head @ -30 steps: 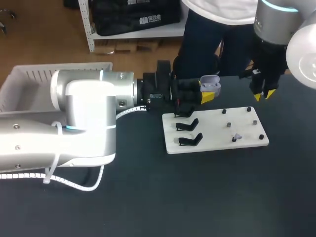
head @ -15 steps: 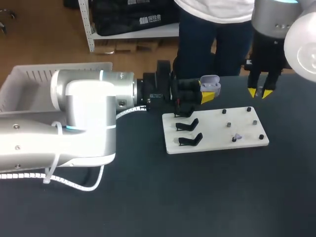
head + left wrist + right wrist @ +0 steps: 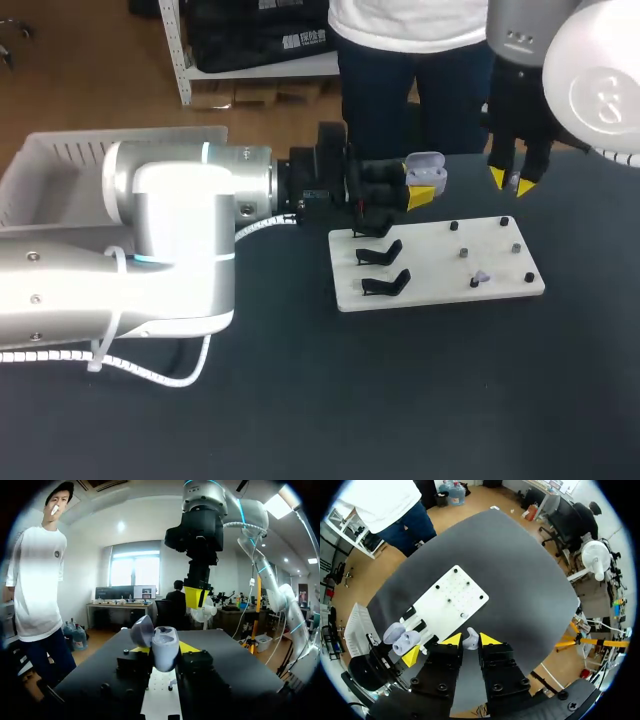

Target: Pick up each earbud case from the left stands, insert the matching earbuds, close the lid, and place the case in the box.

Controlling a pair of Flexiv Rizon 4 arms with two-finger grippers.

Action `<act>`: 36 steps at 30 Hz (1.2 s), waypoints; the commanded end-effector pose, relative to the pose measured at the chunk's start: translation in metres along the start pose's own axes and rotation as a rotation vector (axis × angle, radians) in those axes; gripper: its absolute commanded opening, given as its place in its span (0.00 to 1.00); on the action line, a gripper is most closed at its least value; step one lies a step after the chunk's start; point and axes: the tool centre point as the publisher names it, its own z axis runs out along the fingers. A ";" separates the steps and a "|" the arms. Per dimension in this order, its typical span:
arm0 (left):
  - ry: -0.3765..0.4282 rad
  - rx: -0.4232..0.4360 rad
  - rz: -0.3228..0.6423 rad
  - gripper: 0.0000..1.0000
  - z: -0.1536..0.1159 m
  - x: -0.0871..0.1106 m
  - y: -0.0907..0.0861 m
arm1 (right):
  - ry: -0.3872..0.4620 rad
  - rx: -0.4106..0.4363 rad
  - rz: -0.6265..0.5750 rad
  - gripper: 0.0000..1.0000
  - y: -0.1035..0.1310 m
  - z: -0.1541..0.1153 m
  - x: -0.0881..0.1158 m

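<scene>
My left gripper (image 3: 420,186) is shut on a lavender earbud case (image 3: 426,165), held sideways above the table behind the white board (image 3: 437,262). In the left wrist view the case (image 3: 161,649) sits between the yellow tips with its lid (image 3: 141,630) open. My right gripper (image 3: 511,182) hangs to the right of the case, a little apart from it. Seen from the right wrist, that gripper (image 3: 471,642) is shut on a pale earbud (image 3: 471,639). A second earbud (image 3: 481,276) lies on the board's right half among the pegs.
Three empty black stands (image 3: 380,252) (image 3: 386,283) sit on the board's left side, and small black pegs (image 3: 504,222) dot its right side. A white basket (image 3: 60,165) stands at the far left, partly behind my left arm. Dark tabletop (image 3: 420,400) spreads in front.
My right gripper has moved left and slightly away from the board's back right corner, closer to the held case, earbud still in it. The left arm and case stayed put.
</scene>
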 end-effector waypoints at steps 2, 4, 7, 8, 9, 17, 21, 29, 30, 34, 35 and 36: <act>-0.009 -0.007 0.005 0.00 0.000 0.002 -0.001 | -0.023 -0.023 -0.035 0.00 0.027 -0.010 0.007; -0.009 -0.007 0.005 0.00 0.000 0.002 -0.001 | -0.040 -0.034 -0.052 0.00 0.033 -0.014 0.007; -0.009 -0.007 0.005 0.00 0.000 0.002 -0.001 | -0.040 -0.050 -0.095 0.00 0.045 -0.024 0.007; -0.009 -0.007 0.005 0.00 0.000 0.002 -0.001 | -0.051 -0.055 -0.100 0.00 0.049 -0.027 0.007; -0.009 -0.007 0.005 0.00 0.000 0.002 -0.001 | -0.054 -0.059 -0.112 0.00 0.052 -0.030 0.007; -0.009 -0.007 0.005 0.00 0.000 0.002 -0.001 | -0.035 -0.062 -0.176 0.00 0.076 -0.033 0.011; -0.009 -0.007 0.005 0.00 0.000 0.002 -0.001 | -0.023 -0.060 -0.199 0.00 0.083 -0.027 0.016; -0.009 -0.007 0.005 0.00 0.000 0.002 -0.001 | -0.017 -0.043 -0.217 0.00 0.084 -0.015 0.022; -0.009 -0.007 0.005 0.00 0.000 0.002 -0.001 | -0.016 -0.043 -0.217 0.00 0.084 -0.015 0.022; -0.009 -0.007 0.005 0.00 0.000 0.002 -0.001 | -0.013 -0.040 -0.217 0.00 0.082 -0.012 0.022; -0.009 -0.007 0.005 0.00 0.000 0.002 -0.001 | -0.013 -0.035 -0.219 0.00 0.082 -0.011 0.022; -0.009 -0.007 0.005 0.00 0.000 0.002 -0.001 | -0.014 -0.031 -0.221 0.00 0.082 -0.010 0.022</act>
